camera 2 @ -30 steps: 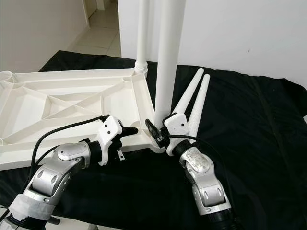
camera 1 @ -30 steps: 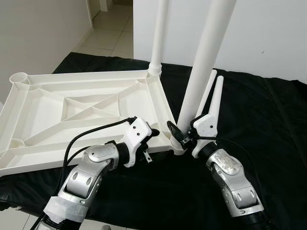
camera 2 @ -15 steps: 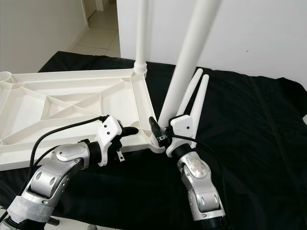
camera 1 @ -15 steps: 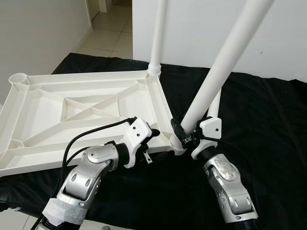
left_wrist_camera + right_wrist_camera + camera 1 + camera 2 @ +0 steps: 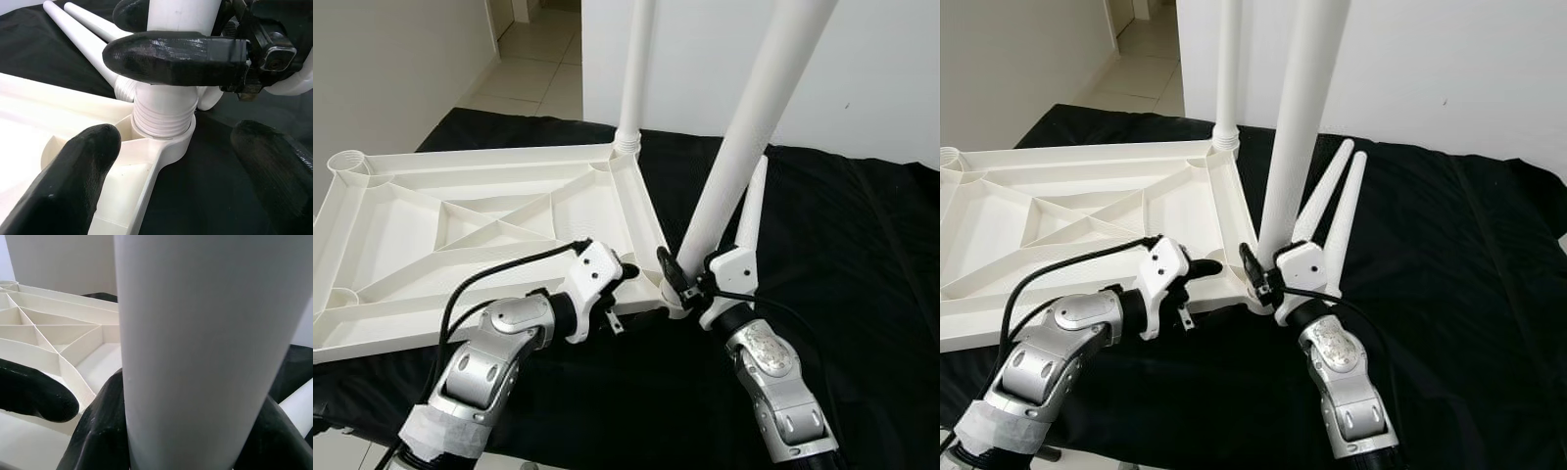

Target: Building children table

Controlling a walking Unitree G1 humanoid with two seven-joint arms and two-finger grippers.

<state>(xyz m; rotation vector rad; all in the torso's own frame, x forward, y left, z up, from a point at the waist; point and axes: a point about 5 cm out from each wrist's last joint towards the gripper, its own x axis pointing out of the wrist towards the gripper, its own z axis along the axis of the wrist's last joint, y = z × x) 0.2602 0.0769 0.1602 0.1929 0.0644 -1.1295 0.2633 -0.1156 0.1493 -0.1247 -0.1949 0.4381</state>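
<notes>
On the black cloth [image 5: 862, 255], my right gripper [image 5: 690, 279] pinched a tilted leg [image 5: 744, 137] in the tabletop [image 5: 460, 235] corner socket; my left gripper [image 5: 625, 274] stood spread beside it.

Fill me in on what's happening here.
The robot is putting legs on an upturned white tabletop lying on a black cloth. Its right gripper is shut on a white leg, whose threaded end sits in the near corner socket; the leg leans a little rather than standing straight. The left gripper, jaws open, rests at the tabletop's edge beside that socket. Another leg already stands in the far corner, and two spare legs lie on the cloth.
</notes>
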